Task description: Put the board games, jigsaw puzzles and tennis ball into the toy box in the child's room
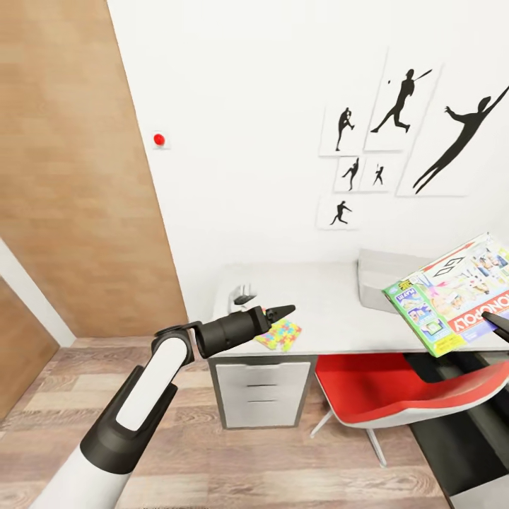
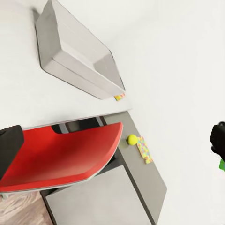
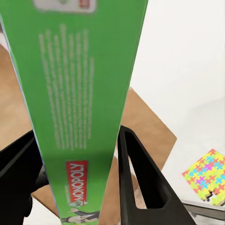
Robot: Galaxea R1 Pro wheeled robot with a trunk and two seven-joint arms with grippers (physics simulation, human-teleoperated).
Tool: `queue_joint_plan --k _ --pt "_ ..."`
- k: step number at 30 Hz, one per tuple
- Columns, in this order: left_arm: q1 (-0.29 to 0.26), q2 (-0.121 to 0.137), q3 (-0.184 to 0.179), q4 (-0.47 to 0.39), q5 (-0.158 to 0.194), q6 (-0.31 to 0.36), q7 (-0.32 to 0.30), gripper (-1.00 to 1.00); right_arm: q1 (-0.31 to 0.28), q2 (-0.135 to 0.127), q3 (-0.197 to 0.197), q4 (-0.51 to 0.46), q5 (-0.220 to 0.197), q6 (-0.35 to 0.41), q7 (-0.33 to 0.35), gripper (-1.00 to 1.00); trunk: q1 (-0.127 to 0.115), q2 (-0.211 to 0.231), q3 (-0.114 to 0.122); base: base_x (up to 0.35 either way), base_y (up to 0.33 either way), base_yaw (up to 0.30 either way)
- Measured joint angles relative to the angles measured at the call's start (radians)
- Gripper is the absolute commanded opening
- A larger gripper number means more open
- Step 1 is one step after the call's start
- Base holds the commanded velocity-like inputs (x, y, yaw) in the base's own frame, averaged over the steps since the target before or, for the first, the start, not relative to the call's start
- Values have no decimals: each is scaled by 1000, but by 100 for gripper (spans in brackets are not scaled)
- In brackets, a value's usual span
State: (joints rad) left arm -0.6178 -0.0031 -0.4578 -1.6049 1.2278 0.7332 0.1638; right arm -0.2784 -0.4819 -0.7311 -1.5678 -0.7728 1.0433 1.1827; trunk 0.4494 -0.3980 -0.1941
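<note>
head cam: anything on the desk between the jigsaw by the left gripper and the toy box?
Nothing: in the head view the desk is bare between the jigsaw puzzle at the left gripper and the toy box.

Head camera high, facing table (image 1: 332,311)

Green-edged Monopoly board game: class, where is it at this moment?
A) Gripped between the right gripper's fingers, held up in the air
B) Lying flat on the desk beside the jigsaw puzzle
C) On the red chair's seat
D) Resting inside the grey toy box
A: the right gripper has a black finger on each side of the Monopoly board game, which is held above the red chair.
</note>
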Motion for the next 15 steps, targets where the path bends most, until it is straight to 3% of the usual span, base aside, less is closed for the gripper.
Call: queue_joint_plan --k 10,15 --pt "0 -6 -1 1 -4 -1 8 100 2 -1 -7 1 0 0 -6 -100 0 0 0 -3 -5 42" --pt "-1 -8 -3 1 -7 -1 29 100 1 -3 -7 2 0 0 -7 -100 0 0 0 -72 -119 7"
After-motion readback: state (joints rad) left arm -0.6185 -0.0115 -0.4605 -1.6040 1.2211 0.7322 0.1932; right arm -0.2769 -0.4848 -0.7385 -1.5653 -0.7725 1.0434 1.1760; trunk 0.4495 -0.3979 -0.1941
